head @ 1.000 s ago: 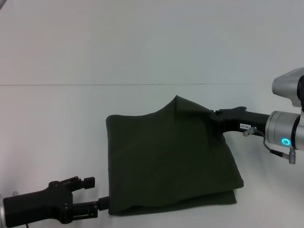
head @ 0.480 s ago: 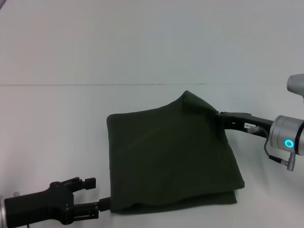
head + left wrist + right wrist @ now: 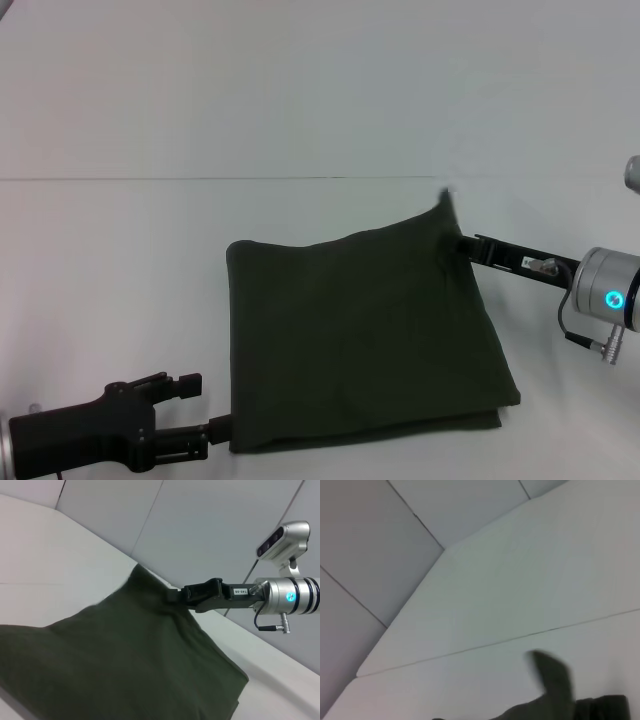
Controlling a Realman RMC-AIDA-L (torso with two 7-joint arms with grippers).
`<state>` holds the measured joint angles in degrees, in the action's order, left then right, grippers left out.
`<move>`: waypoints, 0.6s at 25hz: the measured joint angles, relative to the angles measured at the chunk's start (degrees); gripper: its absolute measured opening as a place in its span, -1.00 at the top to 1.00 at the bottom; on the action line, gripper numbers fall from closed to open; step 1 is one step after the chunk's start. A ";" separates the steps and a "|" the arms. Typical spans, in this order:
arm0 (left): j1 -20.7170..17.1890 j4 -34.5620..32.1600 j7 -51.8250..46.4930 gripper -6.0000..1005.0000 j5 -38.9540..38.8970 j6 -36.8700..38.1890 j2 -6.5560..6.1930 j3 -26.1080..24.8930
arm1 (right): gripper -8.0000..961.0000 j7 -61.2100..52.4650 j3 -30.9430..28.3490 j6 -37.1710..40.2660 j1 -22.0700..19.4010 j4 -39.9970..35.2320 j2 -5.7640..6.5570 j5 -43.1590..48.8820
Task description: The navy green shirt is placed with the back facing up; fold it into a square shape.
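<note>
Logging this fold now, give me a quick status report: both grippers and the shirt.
Right gripper shut on navy green shirt, far right corner. Left gripper at near left corner, open, not holding it. Shirt folded, roughly square, far right corner held up off table. Nothing in the way.

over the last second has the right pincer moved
Yes. The right pincer, gripping the navy green shirt's far right corner, has shifted rightward and slightly nearer, judged against the table seam line.
</note>
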<state>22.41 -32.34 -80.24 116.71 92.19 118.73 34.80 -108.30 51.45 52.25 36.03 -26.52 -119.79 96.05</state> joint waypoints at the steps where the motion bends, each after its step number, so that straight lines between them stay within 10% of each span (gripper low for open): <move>1: 0.00 0.00 0.00 -0.81 0.00 0.00 0.00 0.00 | 0.92 -1.15 -0.14 -0.04 0.00 0.11 0.00 0.00; 15: 0.00 1.32 -0.43 -0.81 -0.18 1.35 0.15 -3.74 | -0.26 -2.52 -13.38 5.16 -5.44 0.01 0.37 0.01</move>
<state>22.41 -31.01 -80.67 116.54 93.54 118.87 31.07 -110.82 38.08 57.41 30.59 -26.50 -119.41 96.07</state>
